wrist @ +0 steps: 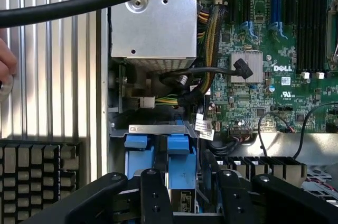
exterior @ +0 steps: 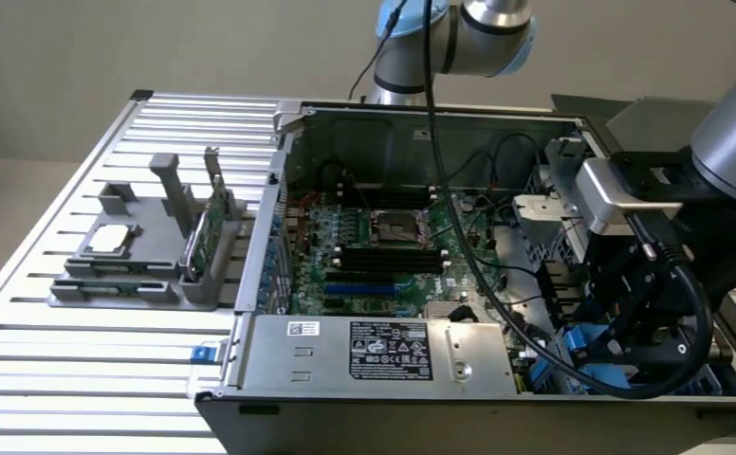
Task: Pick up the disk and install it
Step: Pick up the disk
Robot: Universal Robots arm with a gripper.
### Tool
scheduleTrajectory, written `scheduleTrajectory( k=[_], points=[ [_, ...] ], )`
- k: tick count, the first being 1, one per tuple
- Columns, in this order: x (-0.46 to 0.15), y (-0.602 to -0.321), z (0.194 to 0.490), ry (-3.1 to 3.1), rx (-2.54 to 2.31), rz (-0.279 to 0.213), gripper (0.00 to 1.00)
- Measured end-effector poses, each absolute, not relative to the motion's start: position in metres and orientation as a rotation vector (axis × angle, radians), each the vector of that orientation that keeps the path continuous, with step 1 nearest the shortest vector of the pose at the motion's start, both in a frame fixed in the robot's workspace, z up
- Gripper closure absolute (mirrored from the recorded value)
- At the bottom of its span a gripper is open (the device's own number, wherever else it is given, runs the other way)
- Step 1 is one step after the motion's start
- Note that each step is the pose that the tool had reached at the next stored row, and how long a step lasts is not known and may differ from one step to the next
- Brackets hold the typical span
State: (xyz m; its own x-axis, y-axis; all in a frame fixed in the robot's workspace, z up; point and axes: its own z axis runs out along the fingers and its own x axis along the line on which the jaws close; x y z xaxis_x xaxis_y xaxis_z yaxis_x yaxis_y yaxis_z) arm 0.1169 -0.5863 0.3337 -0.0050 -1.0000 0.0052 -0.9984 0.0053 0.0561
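Note:
The disk [wrist: 182,184] sits upright in the drive bay at the corner of the open computer case [exterior: 295,123], its blue plastic rails [wrist: 178,145] sticking out and a bit of white label showing low down. My gripper [wrist: 193,175] straddles it. The two black fingers [wrist: 153,182] stand apart on either side, with a dark gap between the disk and one finger, so the jaws look open. In the exterior view the gripper [exterior: 621,332] is down inside the case at the exterior view's right, beside the blue rails [exterior: 580,346].
A silver power supply [exterior: 381,351] and the green motherboard [exterior: 381,246] fill the case, with black cables [exterior: 469,256] looping over them. A grey fixture [exterior: 140,256] holding a green card and a chip stands on the slatted table [exterior: 90,379]. A hand [wrist: 5,68] rests on the slats.

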Motion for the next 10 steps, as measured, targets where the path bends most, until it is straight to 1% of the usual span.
scheduleTrajectory(
  k=[9, 10],
  points=[
    [0.122, -0.586, 0.346, -2.179, 2.201, -0.055, 0.6],
    [0.123, -0.586, 0.346, -2.175, 2.205, -0.055, 0.62]
  ],
)
